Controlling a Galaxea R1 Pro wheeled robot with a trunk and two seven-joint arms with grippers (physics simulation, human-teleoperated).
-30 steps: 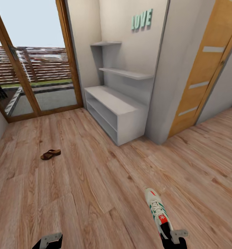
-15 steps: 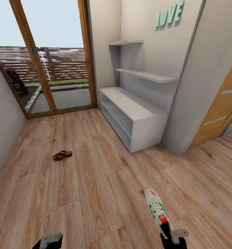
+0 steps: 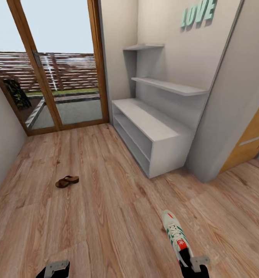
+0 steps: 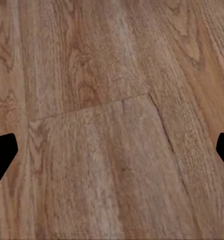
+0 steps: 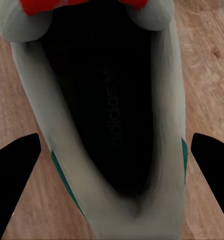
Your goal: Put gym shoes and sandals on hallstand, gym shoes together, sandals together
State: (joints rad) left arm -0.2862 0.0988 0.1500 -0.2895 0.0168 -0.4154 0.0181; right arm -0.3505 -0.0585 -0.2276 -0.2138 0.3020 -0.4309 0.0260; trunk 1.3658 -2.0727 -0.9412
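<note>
One cream-white gym shoe [image 3: 175,233] with green stripes hangs low over the corridor floor [image 3: 106,216], held at its heel by my right gripper [image 3: 192,265]. The right wrist view looks into the shoe's dark opening [image 5: 107,100], with the right gripper [image 5: 112,175] shut around its sides. A single brown sandal [image 3: 67,181] lies on the floor to the left, well ahead of my left gripper [image 3: 54,269]. That left gripper [image 4: 112,155] is open over bare planks. The pale grey hallstand [image 3: 152,127] stands against the right wall, with nothing on its top surface.
A glazed wooden door [image 3: 60,65] closes the far end of the corridor. A plain wall [image 3: 2,143] runs along the left side. A grey pillar [image 3: 229,108] and an orange wooden door [image 3: 249,143] lie right of the hallstand.
The whole view has shifted: the hallstand and sandal have moved right in the picture, so the camera moved. The gym shoe stays in my right gripper in the same place.
</note>
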